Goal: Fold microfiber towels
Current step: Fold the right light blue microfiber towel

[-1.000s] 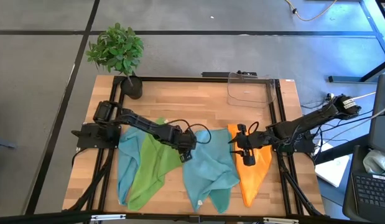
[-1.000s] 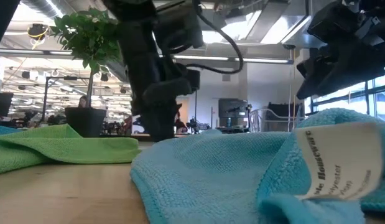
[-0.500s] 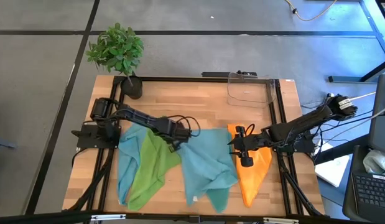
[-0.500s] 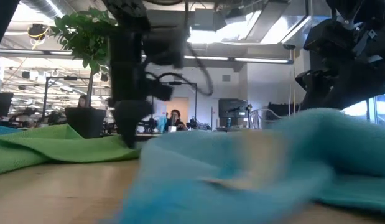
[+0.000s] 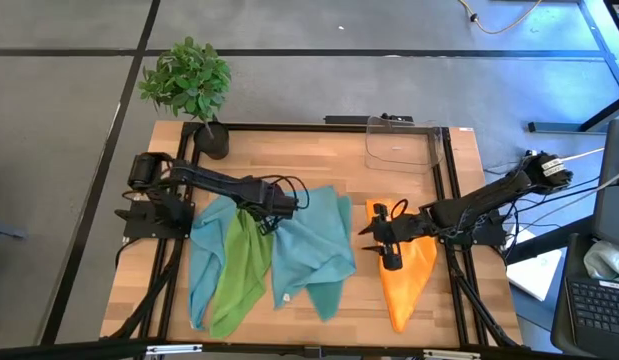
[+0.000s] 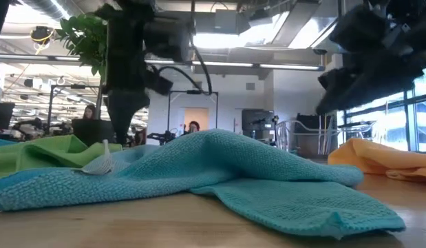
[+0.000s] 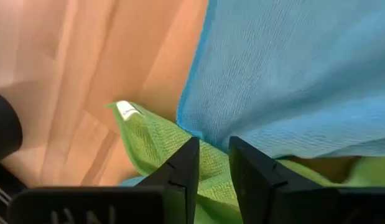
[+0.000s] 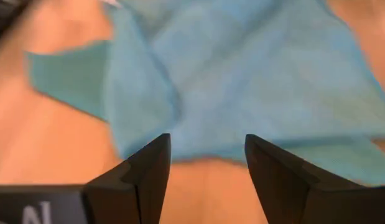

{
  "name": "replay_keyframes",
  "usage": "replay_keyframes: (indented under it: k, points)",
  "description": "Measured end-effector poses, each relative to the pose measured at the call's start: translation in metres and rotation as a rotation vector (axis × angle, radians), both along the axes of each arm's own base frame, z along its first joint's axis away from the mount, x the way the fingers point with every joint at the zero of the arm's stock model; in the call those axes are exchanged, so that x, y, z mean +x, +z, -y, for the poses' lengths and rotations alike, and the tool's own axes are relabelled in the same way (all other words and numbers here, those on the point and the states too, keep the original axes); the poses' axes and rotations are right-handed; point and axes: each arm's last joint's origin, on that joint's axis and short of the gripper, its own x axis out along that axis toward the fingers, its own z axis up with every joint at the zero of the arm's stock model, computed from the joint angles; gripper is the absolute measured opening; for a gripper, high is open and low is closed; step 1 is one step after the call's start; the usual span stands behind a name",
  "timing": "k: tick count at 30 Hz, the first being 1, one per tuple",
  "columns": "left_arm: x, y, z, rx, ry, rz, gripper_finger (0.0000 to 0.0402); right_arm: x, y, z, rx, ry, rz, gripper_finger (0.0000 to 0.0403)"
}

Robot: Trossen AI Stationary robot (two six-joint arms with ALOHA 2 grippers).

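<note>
From table height, the teal towel (image 6: pixel 219 172) is lying bunched in front. Only the overhead view is showing the left gripper (image 5: pixel 272 218) pinching its edge and the right gripper (image 5: pixel 374 235), fingers spread, hanging over the orange towel (image 5: pixel 404 275).

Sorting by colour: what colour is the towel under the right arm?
Orange, clearest in the high view.

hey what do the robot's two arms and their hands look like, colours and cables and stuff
Both arms are slim, dark, jointed links with loose black cables looping beside them. The left hand and the right hand each end in two flat, dark, angular fingers. A pale band marks the right arm's far end. No readable markings show.
</note>
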Motion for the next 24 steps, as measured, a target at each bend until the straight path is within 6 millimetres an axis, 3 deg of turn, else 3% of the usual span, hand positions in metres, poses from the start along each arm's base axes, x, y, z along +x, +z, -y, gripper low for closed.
replay_keyframes:
  k: [4, 9, 16, 24]
  points:
    - [0.004, 0.03, 0.012, -0.003, -0.016, 0.152, 0.008, 0.011, -0.005, -0.014, 0.031, 0.138, 0.069, 0.0209]
    - [0.012, 0.057, 0.047, -0.078, -0.119, 0.419, 0.008, 0.022, -0.027, -0.018, 0.008, 0.122, 0.04, 0.0209]
    - [0.011, 0.06, 0.102, -0.165, -0.195, 0.549, 0.008, 0.051, -0.036, -0.023, -0.018, 0.111, 0.004, 0.0209]
    - [-0.002, 0.055, 0.142, -0.122, -0.175, 0.594, 0.008, 0.081, -0.051, -0.032, -0.2, 0.134, -0.167, 0.0209]
